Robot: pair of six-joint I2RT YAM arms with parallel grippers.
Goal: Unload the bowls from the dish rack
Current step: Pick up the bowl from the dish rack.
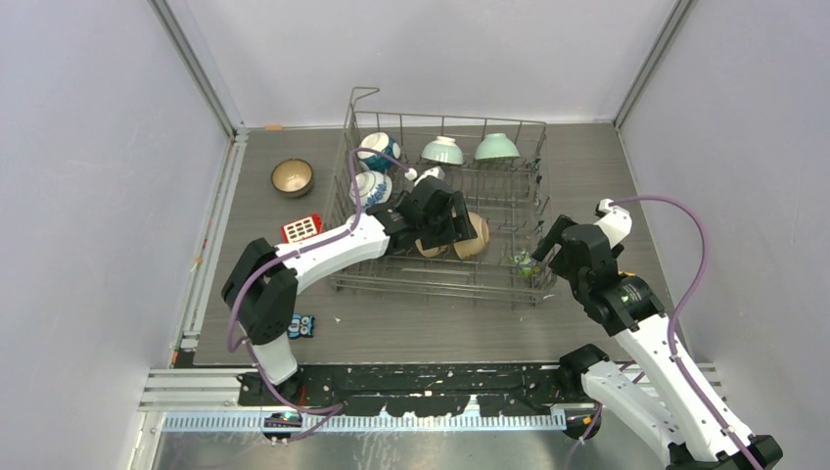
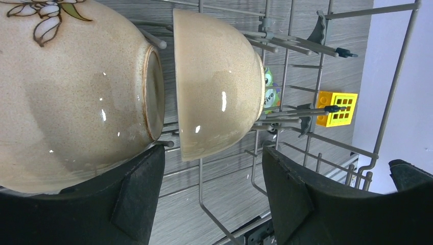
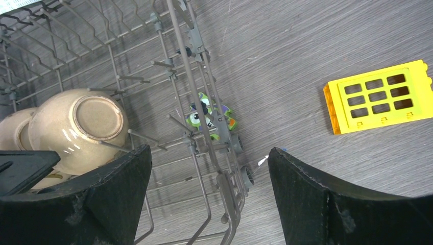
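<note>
Beige bowl (image 2: 214, 81) just ahead, left end effector (image 2: 213, 155) open, empty

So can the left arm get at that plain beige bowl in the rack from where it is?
Probably yes: the left gripper hangs open right over the plain beige bowl, nothing between them, though the flowered bowl sits close beside it.

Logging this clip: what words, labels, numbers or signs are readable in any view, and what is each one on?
"ive": on the green cartoon toy in the left wrist view. Any letters before it are hidden behind the beige bowl.
Markings on the blue block in the top view are too small to read.
No other readable text in any view.
</note>
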